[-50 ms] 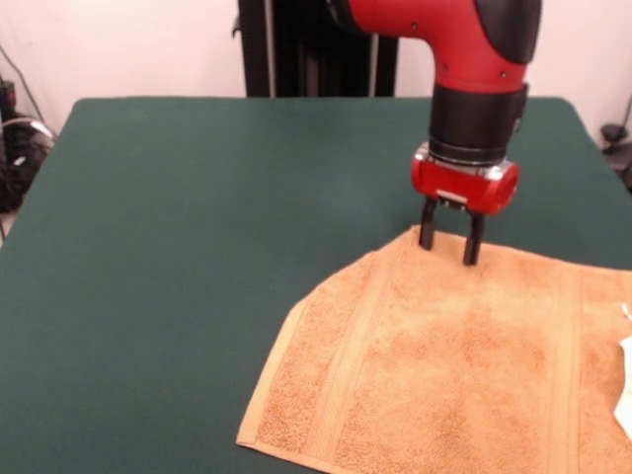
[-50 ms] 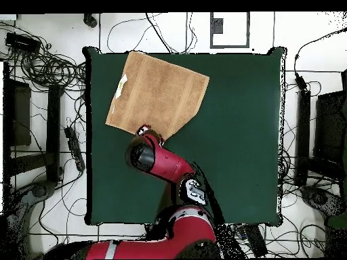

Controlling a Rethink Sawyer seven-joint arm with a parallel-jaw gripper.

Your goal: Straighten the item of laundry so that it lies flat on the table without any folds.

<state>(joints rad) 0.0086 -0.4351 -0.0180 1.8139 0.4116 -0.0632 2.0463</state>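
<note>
Towel [image 1: 464, 385] lies on the table [image 1: 178, 257], toward one corner: in the overhead view it sits at the top left of the green top, turned askew to the table's edges. It looks mostly spread. Border bands run straight across it and a white label [image 1: 624, 390] shows at one edge. In the front view a thin doubled strip seems to show along the near-left edge, and the corner there looks cut off, so I judge a small fold remains; I cannot be sure.

Gripper [image 1: 450, 242] is at the towel's far corner, fingers [image 1: 473, 242] pointing down, tips at or just above the cloth. The jaws stand wide open with nothing visibly between them. I cannot tell whether the tips press into the pile.

Handling, my judgement: terry, so soft, light and limp, no stiffness to push against. The pile should grip the felt-like top, so dragging a pinched corner would tend to stretch it flat rather than slide the whole piece. Pushing would bunch it.

Where to take hold: a corner or a woven band edge, which is thinner and firmer than the pile. Pinch low, one layer only.
</note>
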